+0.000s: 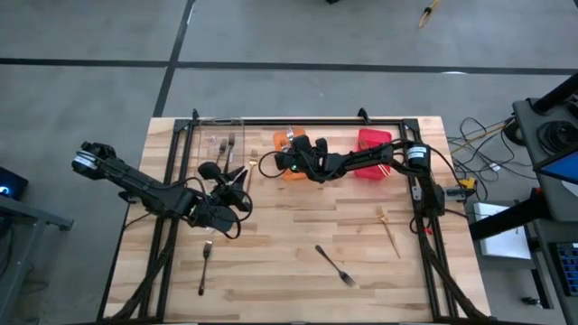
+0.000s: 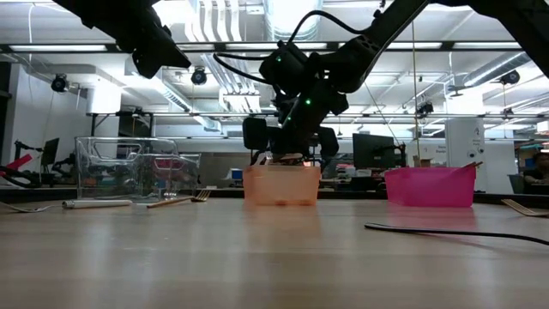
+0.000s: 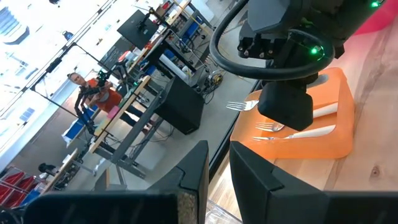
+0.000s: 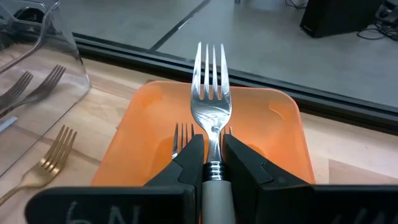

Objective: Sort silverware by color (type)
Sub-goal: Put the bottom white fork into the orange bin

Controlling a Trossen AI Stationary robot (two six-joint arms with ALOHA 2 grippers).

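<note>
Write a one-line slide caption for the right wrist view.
Right end effector holds a white-handled silver fork over the orange bin; a gold fork lies beside it.

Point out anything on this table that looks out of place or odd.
Nothing looks spilled or damaged. Several forks lie loose and askew on the table: a dark fork, a gold fork and another fork. The right end effector holds a silver fork over the orange bin.

Three bins stand in a row along the table's [image 1: 271, 271] 12 o'clock edge, one bin [image 1: 221, 144] at 11, another [image 1: 287, 143] at 12, a third [image 1: 373, 153] at 1, with loose forks [image 1: 335, 264] lying toward 6 o'clock.
</note>
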